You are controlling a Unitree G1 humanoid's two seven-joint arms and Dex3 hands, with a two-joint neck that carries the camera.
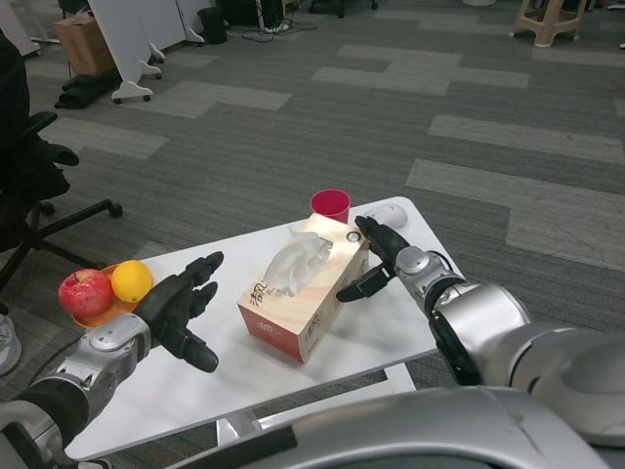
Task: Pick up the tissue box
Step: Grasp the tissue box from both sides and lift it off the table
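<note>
The left hand (181,308) hovers open-fingered just left of the tissue box (305,293), holding nothing. The right hand (379,256), fingers spread, touches the box's right end. Behind the box stands a red cup (331,206); fruit (105,285) lies far left.

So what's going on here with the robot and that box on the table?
The robot is going for the tissue box on the white table. Its left hand is open just left of the box, not touching it. Its right hand is open at the box's right end. The box is not yet lifted.
</note>
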